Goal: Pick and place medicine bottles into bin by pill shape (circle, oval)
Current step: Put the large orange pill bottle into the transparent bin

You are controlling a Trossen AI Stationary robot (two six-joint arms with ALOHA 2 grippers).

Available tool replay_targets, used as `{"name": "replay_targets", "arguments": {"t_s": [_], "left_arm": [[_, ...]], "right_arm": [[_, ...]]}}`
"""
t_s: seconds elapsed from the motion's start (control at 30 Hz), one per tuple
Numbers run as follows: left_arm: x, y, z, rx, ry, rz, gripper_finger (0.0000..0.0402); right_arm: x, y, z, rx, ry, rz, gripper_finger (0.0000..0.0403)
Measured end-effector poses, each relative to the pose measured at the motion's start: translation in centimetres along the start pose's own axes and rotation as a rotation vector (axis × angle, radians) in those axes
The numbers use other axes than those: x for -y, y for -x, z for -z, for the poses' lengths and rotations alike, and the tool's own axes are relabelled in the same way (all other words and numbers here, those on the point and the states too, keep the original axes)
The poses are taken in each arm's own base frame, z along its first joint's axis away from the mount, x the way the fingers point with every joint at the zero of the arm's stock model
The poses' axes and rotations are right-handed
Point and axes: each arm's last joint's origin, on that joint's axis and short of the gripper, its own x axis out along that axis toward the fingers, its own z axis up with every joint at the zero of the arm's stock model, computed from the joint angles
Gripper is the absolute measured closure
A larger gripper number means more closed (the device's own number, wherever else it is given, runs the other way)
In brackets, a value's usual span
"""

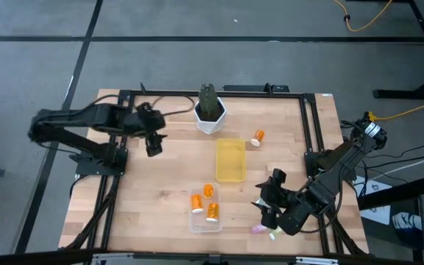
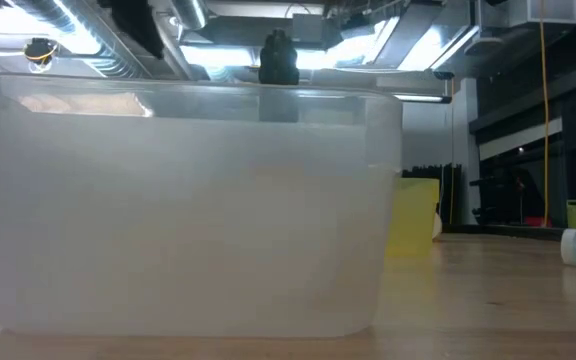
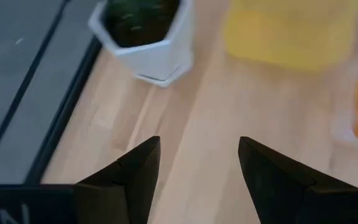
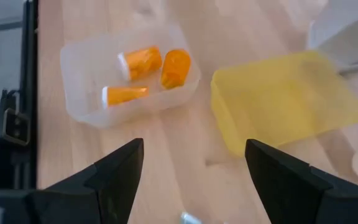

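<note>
Three orange vials with white caps lie in the clear bin near the table's front; they also show in the right wrist view. One orange vial lies on its side on the table, right of the yellow bin. A pink vial and a pale green one lie at the front right. My right gripper is open and empty well above the table behind those two, to the clear bin's right. My left gripper is open and empty over the far left of the table.
A white pot with a green plant stands at the table's far middle, just beyond the yellow bin. Black frame rails run along the table's edges. In the low view the clear bin's wall fills most of the picture.
</note>
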Motion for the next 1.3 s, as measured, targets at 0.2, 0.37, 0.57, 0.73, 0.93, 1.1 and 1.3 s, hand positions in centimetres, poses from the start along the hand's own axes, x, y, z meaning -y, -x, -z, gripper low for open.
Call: {"name": "replay_targets", "arguments": {"t_s": [0.2,0.37,0.57,0.73,0.93,1.1,1.3], "left_arm": [[-0.8,-1.5,3.8,0.099,0.250,-0.127,0.0190],[-0.5,-3.5,5.6,0.123,0.268,-0.148,0.0190],[0.2,-5.7,6.6,0.139,0.274,-0.107,0.0190],[0.6,-6.5,6.6,0.180,0.248,-0.057,0.0190],[0.6,-6.1,6.3,0.222,0.194,-0.022,0.0190],[0.5,-5.9,6.3,0.236,0.186,-0.020,0.0190],[0.4,-5.7,6.3,0.242,0.137,-0.034,0.0190]], "right_arm": [[0.9,-0.7,-1.0,0.102,-0.056,0.109,0.0118],[3.5,-2.6,-2.8,0.138,-0.155,0.260,0.0118],[9.0,-4.9,-4.3,-0.002,-0.311,0.492,0.0118],[13.5,-5.5,-5.2,-0.221,-0.298,0.629,0.0118],[17.5,-5.7,-7.3,-0.440,-0.130,0.561,0.0118],[21.6,-6.5,-7.8,-0.618,-0.119,0.398,0.0118],[24.6,-7.0,-8.4,-0.641,0.054,0.320,0.0118]]}}
